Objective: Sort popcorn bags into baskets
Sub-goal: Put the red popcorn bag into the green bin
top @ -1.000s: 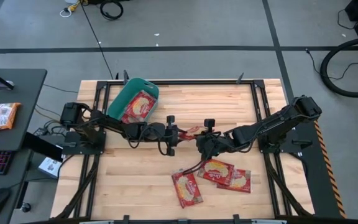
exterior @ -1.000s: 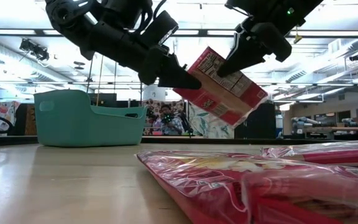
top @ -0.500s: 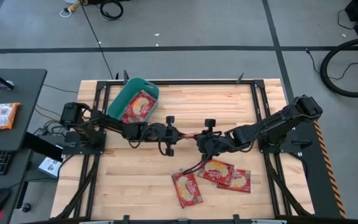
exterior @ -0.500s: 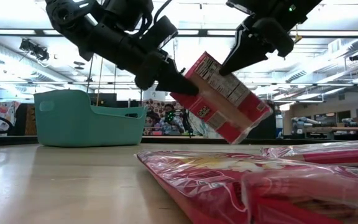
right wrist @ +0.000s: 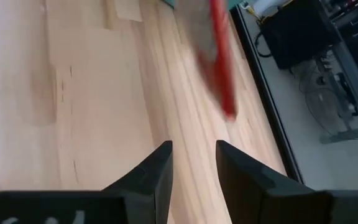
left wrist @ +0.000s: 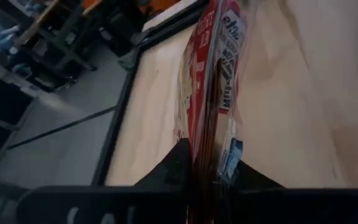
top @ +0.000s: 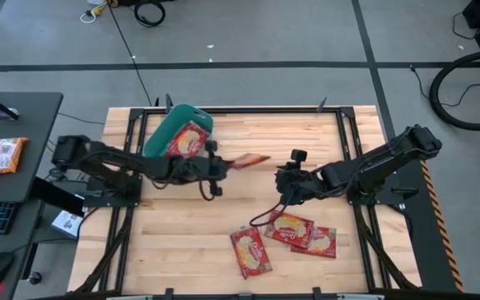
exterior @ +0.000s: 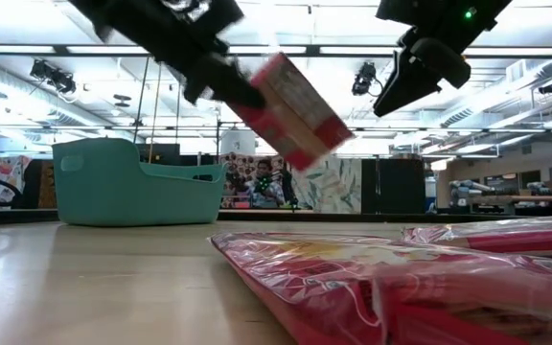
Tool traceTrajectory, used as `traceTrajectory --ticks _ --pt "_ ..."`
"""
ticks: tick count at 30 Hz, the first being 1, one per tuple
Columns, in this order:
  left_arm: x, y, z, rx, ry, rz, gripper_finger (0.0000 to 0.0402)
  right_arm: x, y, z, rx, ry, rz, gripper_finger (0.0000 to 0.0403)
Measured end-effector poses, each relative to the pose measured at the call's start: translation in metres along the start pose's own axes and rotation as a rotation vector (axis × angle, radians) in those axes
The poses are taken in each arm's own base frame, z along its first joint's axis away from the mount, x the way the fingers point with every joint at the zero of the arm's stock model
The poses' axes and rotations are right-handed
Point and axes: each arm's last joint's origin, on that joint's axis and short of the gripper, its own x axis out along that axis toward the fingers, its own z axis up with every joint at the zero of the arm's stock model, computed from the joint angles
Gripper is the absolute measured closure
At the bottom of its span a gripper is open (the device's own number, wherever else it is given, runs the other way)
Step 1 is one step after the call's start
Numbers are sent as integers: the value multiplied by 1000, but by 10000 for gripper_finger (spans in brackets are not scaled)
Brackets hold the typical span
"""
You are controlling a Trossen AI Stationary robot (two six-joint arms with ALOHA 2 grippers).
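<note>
overhead, left gripper (top: 220, 164) positioned above the middle of the wooden table (top: 248, 242), just beside the teal tub (top: 158, 137), fingers clamped on one edge of a red popcorn bag (top: 248, 160) that sticks out edge-on toward the table centre. one more bag (top: 187, 140) lying inside the tub. right gripper (top: 283, 177) hanging right of centre, well apart from the held bag, nothing between its fingers. three bags on the table near the front edge: one (top: 252, 252) on its own, two (top: 290, 227) (top: 321, 242) overlapping just beside it and below the right gripper.

from table height, held bag (exterior: 290, 110) tilted in the air, upper end pinched by the left gripper (exterior: 228, 91), lower end hanging free, clear of the tabletop. tub (exterior: 132, 182) standing on the table to one side, behind. right gripper (exterior: 396, 91) up high, apart from the bag. nearest loose bag (exterior: 353, 278) filling the foreground, blurred.

left wrist view: bag (left wrist: 213, 81) seen edge-on, gripped between the two dark fingers (left wrist: 173, 171), closed tight on it, table beyond.

right wrist view: fingers (right wrist: 154, 177) standing parted with bare wood visible through the gap, holding nothing; held bag (right wrist: 219, 59) visible farther off as a blurred red strip.
</note>
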Motion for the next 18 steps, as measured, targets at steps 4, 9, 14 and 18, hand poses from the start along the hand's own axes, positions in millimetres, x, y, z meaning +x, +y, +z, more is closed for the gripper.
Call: traceTrajectory --ticks 4,9,14,18 --pt "-24 14 4 73 51 87 363 7 5 -9 6 -14 3 276" --pt "-46 27 -6 194 230 238 363 25 19 -35 -2 -72 12 277" --pt "-56 28 -23 345 408 227 363 33 22 -52 19 -143 -40 277" --pt "-60 26 -32 494 510 214 363 29 18 -48 49 -280 -70 277"
